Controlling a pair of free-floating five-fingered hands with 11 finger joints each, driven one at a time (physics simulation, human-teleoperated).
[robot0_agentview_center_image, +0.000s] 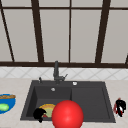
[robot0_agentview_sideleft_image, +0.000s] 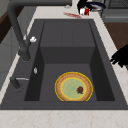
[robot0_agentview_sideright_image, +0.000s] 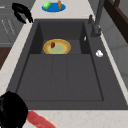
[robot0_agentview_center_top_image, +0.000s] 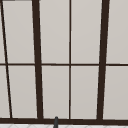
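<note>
Left hand (robot0_agentview_center_image: 39, 114) hovers at the front rim of the sink (robot0_agentview_center_image: 107, 100), over the near left corner of the basin, fingers curled downward, gripping nothing that I can make out. Left side view puts it at the sink's front edge (robot0_agentview_sideleft_image: 121, 57), off the plate.

One plate (robot0_agentview_center_image: 48, 109) lies flat on the basin floor, yellow rim, greenish centre, just beside the left hand. One small dark red bit (robot0_agentview_sideleft_image: 80, 89) sits on it.

One blue plate (robot0_agentview_center_image: 5, 103) rests on the counter well left of the sink, carrying one green item (robot0_agentview_center_image: 4, 107) and one brown stick-like item (robot0_agentview_center_image: 7, 97).

One red ball (robot0_agentview_center_image: 67, 114) stands large at the front centre, covering part of the yellow plate in the front view.

One faucet (robot0_agentview_center_image: 56, 72) rises behind the basin, with one white knob (robot0_agentview_center_image: 74, 83) to its right on the sink deck.

Right hand (robot0_agentview_center_image: 120, 107) is over the counter right of the sink, closed round one red object (robot0_agentview_center_image: 115, 107); a red strip (robot0_agentview_sideright_image: 37, 120) runs along the counter from it in the right side view.

One window (robot0_agentview_center_top_image: 70, 60) with dark bars spans the wall above.
</note>
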